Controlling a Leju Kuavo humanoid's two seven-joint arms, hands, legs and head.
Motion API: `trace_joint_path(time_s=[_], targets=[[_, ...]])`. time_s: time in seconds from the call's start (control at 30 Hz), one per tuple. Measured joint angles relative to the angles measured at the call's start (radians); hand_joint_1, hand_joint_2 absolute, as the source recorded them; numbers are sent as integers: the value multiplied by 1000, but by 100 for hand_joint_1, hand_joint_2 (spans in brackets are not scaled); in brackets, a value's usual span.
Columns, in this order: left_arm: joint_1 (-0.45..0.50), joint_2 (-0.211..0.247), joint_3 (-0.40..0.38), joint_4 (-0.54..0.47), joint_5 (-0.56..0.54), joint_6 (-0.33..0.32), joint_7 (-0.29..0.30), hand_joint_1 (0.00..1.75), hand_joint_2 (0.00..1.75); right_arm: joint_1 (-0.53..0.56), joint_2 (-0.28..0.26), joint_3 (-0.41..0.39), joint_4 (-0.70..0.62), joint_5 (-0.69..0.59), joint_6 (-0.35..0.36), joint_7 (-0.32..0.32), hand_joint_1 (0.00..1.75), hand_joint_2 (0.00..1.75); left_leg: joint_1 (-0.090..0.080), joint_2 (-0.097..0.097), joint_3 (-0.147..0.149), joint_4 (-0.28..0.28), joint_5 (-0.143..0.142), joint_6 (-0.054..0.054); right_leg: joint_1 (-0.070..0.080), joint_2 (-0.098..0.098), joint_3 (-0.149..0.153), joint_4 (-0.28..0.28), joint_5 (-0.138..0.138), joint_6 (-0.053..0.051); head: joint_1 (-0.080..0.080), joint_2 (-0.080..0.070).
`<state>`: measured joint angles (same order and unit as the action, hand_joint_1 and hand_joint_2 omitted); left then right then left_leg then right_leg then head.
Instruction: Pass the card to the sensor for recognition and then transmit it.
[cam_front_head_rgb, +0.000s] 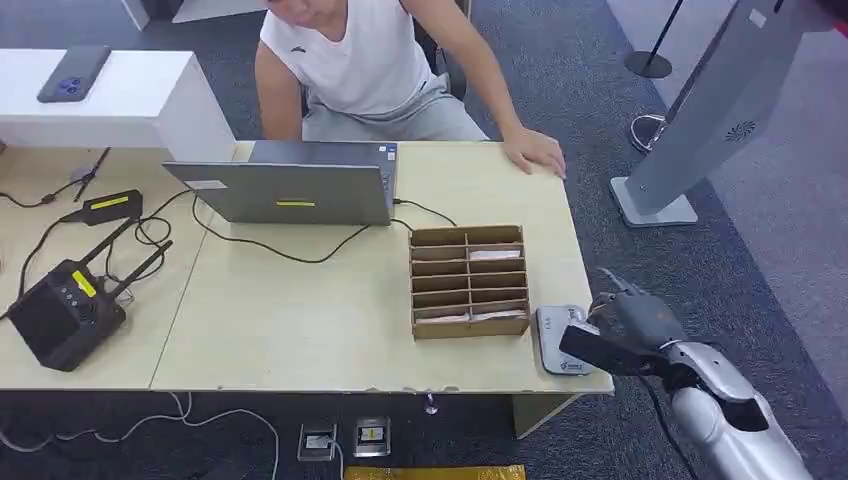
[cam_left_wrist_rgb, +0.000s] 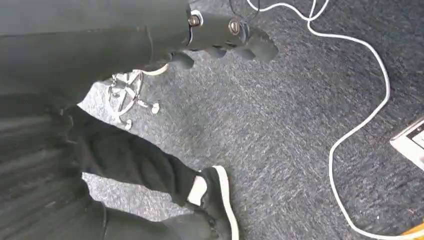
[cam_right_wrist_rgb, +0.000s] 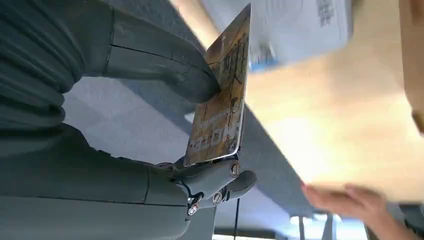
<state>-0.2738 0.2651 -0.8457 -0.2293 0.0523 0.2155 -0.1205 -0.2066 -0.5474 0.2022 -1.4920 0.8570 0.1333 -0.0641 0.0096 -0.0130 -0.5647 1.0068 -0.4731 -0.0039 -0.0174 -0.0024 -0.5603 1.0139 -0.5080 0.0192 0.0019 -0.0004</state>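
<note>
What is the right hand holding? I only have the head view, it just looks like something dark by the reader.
Observer: The right wrist view shows a card with yellow-brown print, pinched between the thumb and fingers of the right hand.
Operator: And the left hand?
Observer: The left wrist view shows the left hand hanging over grey carpet, fingers open, holding nothing.
Operator: Anyone near it?
Observer: Yes, a person's dark trouser leg and shoe on the carpet there, with a white cable lying nearby.
</note>
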Motion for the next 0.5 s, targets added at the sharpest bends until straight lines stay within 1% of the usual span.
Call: trace_joint_path(time_s=[0.1, 0.23, 0.37, 0.5], targets=[[-2, 0, 0, 0, -10, 0, 0, 0, 175, -74, -7, -20, 0, 43, -43, -37, 175, 175, 0, 1, 0, 0, 0, 0, 0, 1, 0, 0, 1, 0, 0, 0], [-1, -2, 0, 0, -29, -7, 3, 0, 175, -218, -11, -45, 13, 88, -122, -87, 175, 175, 0, 2, 0, 0, 0, 0, 0, 2, 0, 0, 1, 0, 0, 0], [6, -8, 0, 0, -42, -9, 3, 0, 175, -327, -11, -51, 40, 97, -197, -107, 175, 175, 0, 2, -1, 0, 0, 0, 0, 1, -1, 0, 1, 0, 0, 0], [-8, -10, 0, 0, -63, -16, 3, 0, 175, -468, 2, -35, 94, 105, -257, -116, 175, 175, 0, 2, -3, 0, 0, 0, 0, 1, -2, 1, 1, 0, 0, 0]])
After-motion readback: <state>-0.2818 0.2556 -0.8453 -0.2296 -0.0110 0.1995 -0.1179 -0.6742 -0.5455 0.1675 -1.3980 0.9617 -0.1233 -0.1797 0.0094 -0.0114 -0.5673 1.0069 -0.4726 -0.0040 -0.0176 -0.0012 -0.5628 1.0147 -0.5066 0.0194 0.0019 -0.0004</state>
